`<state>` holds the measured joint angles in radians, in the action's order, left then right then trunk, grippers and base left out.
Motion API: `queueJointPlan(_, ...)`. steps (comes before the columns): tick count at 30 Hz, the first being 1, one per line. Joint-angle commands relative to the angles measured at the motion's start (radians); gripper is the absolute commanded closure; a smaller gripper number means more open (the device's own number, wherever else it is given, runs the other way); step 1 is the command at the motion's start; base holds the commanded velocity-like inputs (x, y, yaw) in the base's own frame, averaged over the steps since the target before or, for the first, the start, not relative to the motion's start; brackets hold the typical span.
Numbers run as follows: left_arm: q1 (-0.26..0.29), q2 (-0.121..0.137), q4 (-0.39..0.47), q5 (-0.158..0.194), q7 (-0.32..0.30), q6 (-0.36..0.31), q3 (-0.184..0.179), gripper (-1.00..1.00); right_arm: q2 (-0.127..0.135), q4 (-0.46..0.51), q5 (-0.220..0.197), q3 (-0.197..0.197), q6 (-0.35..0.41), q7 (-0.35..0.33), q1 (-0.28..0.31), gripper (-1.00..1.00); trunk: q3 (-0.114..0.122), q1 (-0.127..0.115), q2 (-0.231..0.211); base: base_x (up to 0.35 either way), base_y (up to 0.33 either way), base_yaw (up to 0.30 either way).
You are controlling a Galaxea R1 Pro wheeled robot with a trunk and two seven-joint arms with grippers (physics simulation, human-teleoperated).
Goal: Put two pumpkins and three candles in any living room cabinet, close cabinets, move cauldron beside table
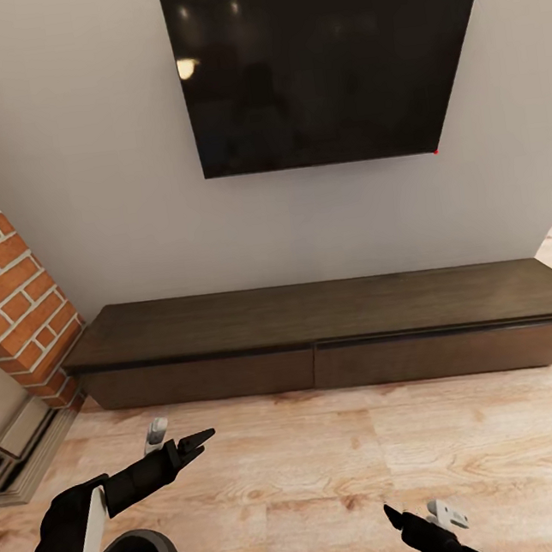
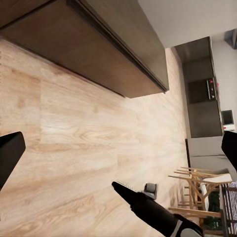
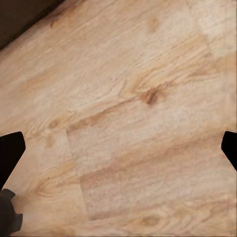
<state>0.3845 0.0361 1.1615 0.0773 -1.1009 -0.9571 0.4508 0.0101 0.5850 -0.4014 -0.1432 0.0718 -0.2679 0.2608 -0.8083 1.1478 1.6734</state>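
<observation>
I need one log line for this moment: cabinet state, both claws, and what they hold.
cabinet: both drawer fronts shut, top bare | left claw: open, holds nothing | right claw: open, holds nothing, over wood floor

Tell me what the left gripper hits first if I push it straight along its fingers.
Likely the wood floor short of the cabinet: the left gripper, open and empty, aims mostly right and down, along its closed drawer fronts. Depth is unclear.

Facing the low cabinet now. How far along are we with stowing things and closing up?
Done: nothing shows as stowed. The cabinet has both drawer fronts flush and a bare top. In hand: nothing; left gripper and right gripper hover open over the wood floor. Left: the pumpkins, candles and cauldron.
</observation>
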Motion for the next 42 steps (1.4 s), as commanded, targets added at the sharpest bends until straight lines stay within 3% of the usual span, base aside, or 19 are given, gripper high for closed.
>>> queueJointPlan(1, 0.001, 0.001, 0.000, 0.004, 0.001, -0.007, 0.001, -1.00, -0.031, 0.002, -0.009, 0.038, 0.013, 0.157, 0.001, -1.00, -0.001, 0.000, 0.000, -0.011, 0.056, 0.000)
queueJointPlan(4, 0.001, 0.001, 0.000, 0.003, 0.003, -0.006, 0.001, -1.00, -0.054, 0.007, -0.008, 0.080, 0.014, 0.278, 0.000, -1.00, -0.002, 0.000, 0.000, -0.079, 0.025, 0.077)
queueJointPlan(8, 0.001, 0.002, 0.000, 0.002, 0.010, -0.005, 0.005, -1.00, -0.065, 0.009, -0.007, 0.149, 0.017, 0.418, 0.003, -1.00, -0.005, 0.000, 0.000, -0.198, 0.005, 0.194)
queueJointPlan(11, 0.001, 0.002, 0.002, 0.002, 0.073, -0.005, 0.009, -1.00, -0.066, 0.011, -0.008, 0.177, 0.017, 0.486, 0.005, -1.00, -0.009, 0.000, 0.000, -0.055, 0.001, 0.223)
queueJointPlan(20, 0.001, 0.002, 0.071, 0.003, 0.461, -0.007, 0.011, -1.00, -0.067, 0.011, -0.005, 0.227, 0.046, 0.521, 0.012, -1.00, -0.019, 0.000, 0.000, -0.006, 0.000, 0.209)
queueJointPlan(23, 0.001, 0.009, 0.105, 0.002, 0.526, -0.012, 0.011, -1.00, -0.067, 0.017, -0.006, 0.230, 0.054, 0.519, 0.011, -1.00, -0.023, 0.000, 0.000, 0.000, 0.000, 0.194)
queueJointPlan(25, -0.001, 0.038, 0.146, 0.001, 0.542, -0.018, 0.010, -1.00, -0.067, 0.042, -0.007, 0.241, 0.077, 0.518, 0.011, -1.00, -0.026, 0.000, 0.000, 0.000, 0.000, 0.193)
queueJointPlan(27, -0.005, 0.091, 0.186, -0.003, 0.550, -0.038, 0.011, -1.00, -0.067, 0.117, -0.008, 0.255, 0.204, 0.520, 0.012, -1.00, -0.029, 0.000, 0.000, 0.000, 0.000, 0.193)
queueJointPlan(28, -0.006, 0.121, 0.196, -0.010, 0.552, -0.049, 0.011, -1.00, -0.067, 0.197, -0.008, 0.258, 0.318, 0.523, 0.013, -1.00, -0.030, 0.000, 0.000, 0.000, 0.000, 0.193)
queueJointPlan(30, -0.007, 0.147, 0.202, -0.041, 0.554, -0.057, 0.011, -1.00, -0.070, 0.325, -0.010, 0.259, 0.453, 0.545, 0.022, -1.00, -0.033, 0.000, 0.000, 0.000, 0.000, 0.193)
queueJointPlan(32, -0.007, 0.160, 0.210, -0.125, 0.554, -0.060, 0.018, -1.00, -0.113, 0.466, -0.013, 0.261, 0.590, 0.621, 0.074, -1.00, -0.035, 0.000, 0.000, 0.000, 0.000, 0.193)
queueJointPlan(34, -0.007, 0.163, 0.217, -0.164, 0.553, -0.062, 0.044, -1.00, -0.172, 0.500, -0.013, 0.264, 0.693, 0.699, 0.147, -1.00, -0.038, 0.000, 0.000, 0.000, 0.000, 0.193)
queueJointPlan(35, -0.007, 0.165, 0.221, -0.174, 0.553, -0.062, 0.061, -1.00, -0.185, 0.499, -0.012, 0.265, 0.717, 0.727, 0.166, -1.00, -0.039, 0.000, 0.000, 0.000, 0.000, 0.193)
queueJointPlan(39, -0.007, 0.201, 0.225, -0.183, 0.553, -0.069, 0.095, -1.00, -0.185, 0.500, -0.012, 0.274, 0.764, 0.838, 0.219, -1.00, -0.044, 0.000, 0.000, 0.000, 0.000, 0.193)
queueJointPlan(42, -0.007, 0.222, 0.225, -0.184, 0.553, -0.080, 0.104, -1.00, -0.185, 0.497, -0.013, 0.325, 0.769, 0.860, 0.237, -1.00, -0.049, 0.000, 0.000, 0.000, 0.000, 0.193)
